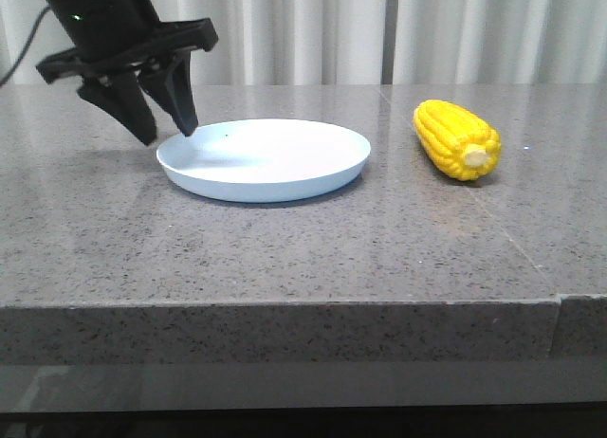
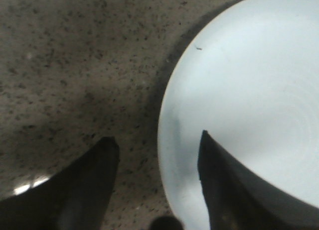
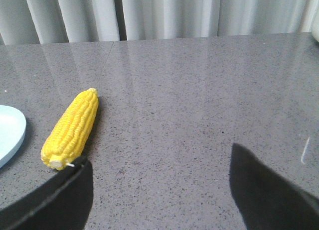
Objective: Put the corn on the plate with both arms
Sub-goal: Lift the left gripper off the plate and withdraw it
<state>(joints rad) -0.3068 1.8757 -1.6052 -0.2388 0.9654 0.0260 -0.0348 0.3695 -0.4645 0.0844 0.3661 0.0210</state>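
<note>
You have the corn (image 1: 457, 139) lying on its side on the grey speckled stone table (image 1: 285, 258), to the right of the plate (image 1: 264, 158) and clear of it, with its pale stub end turned toward the front camera. The plate sits flat on the table with nothing on it.

Your left gripper (image 1: 169, 133) hangs over the plate's left edge with its fingers spread and nothing between them. In the left wrist view one finger (image 2: 227, 185) shows over the plate's pale-blue surface and the other over bare table, so the rim runs between them (whether either tip touches, you cannot tell from these views).

Your right gripper (image 3: 157, 190) does not appear in the front view. Its own wrist camera shows the two black fingers wide apart and empty, above the table, with the corn's stub end just beside one fingertip (image 3: 75, 177). White curtains (image 1: 379, 30) hang behind the table.
</note>
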